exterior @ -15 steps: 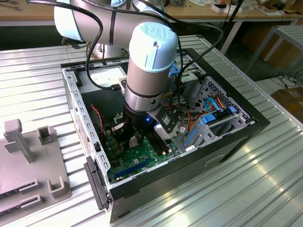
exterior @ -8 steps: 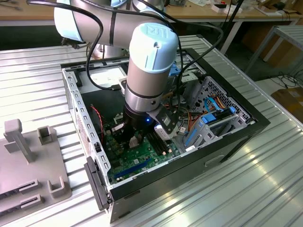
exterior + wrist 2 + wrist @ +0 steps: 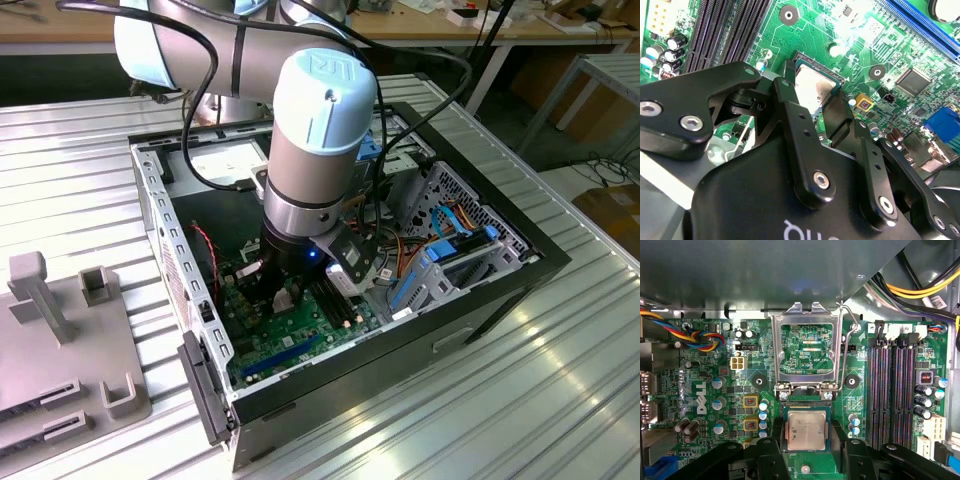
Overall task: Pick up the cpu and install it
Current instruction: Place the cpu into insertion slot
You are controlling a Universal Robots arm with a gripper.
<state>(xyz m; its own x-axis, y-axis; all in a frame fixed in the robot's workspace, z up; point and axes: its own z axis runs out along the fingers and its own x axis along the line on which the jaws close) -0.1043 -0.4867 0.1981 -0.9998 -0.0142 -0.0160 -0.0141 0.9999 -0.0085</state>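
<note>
The cpu (image 3: 806, 431), a small square chip with a dull silver top, lies level in the open socket on the green motherboard (image 3: 715, 390). In both wrist views my gripper (image 3: 807, 426) straddles it, with one black finger (image 3: 788, 102) against each of two opposite sides, shut on it. The hollow metal socket frame (image 3: 806, 347) stands flipped up behind the socket, with its wire lever (image 3: 847, 340) raised beside it. In the exterior view the gripper (image 3: 284, 292) is low inside the computer case (image 3: 470, 300), right over the board.
Long black memory slots (image 3: 892, 390) run beside the socket. A bundle of coloured wires (image 3: 700, 337) lies on the board's other side, with yellow cables (image 3: 925, 287) near a case corner. Drive bays with blue parts (image 3: 440, 260) fill the case's end at the exterior view's right. A grey fixture (image 3: 60, 340) stands outside.
</note>
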